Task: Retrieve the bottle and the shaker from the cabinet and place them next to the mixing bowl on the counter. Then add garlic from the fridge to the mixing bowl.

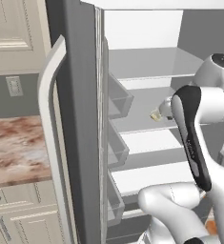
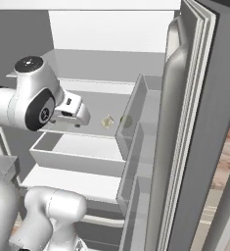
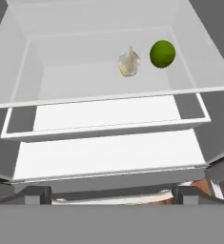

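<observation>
With the fridge door swung open, my gripper reaches in over the white shelves, jaws spread wide and holding nothing. Ahead of it, the garlic sits on a shelf, just beside a green lime, well apart from my fingertips.

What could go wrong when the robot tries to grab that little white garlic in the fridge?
The garlic sits right beside a round green fruit on the fridge shelf, so the open gripper might bump the fruit and send it rolling. The garlic is small and lumpy, so it could slip from the fingers. The arm might also brush the shelf's front edge while reaching in.
</observation>
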Controlling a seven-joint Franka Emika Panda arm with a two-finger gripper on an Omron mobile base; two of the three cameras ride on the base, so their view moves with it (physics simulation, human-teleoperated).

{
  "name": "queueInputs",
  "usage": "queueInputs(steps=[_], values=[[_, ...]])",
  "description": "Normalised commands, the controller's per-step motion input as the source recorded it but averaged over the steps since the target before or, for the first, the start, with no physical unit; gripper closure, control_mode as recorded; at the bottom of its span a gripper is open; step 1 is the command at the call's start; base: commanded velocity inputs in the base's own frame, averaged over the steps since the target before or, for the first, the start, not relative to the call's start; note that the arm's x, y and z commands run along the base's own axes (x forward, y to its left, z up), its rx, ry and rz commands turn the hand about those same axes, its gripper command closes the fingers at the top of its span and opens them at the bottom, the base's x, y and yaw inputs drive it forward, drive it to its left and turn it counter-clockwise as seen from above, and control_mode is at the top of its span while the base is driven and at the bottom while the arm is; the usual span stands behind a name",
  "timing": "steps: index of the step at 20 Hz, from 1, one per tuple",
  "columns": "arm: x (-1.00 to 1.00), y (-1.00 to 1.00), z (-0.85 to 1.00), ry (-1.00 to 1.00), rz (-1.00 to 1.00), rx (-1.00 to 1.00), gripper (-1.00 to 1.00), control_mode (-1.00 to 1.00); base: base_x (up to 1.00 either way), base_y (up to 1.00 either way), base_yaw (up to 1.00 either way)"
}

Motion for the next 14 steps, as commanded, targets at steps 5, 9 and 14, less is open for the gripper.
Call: queueInputs(steps=[5, 9, 14], values=[[1.0, 0.0, -0.54, 0.16, -0.04, 0.0, -1.0, -1.0, 0.0, 0.0, 0.0], [1.0, 0.0, -0.52, 0.07, -0.05, 0.0, -1.0, -1.0, 0.0, 0.0, 0.0], [0.71, 0.0, -0.35, -0.02, -0.04, -0.01, -1.0, -1.0, 0.0, 0.0, 0.0]])
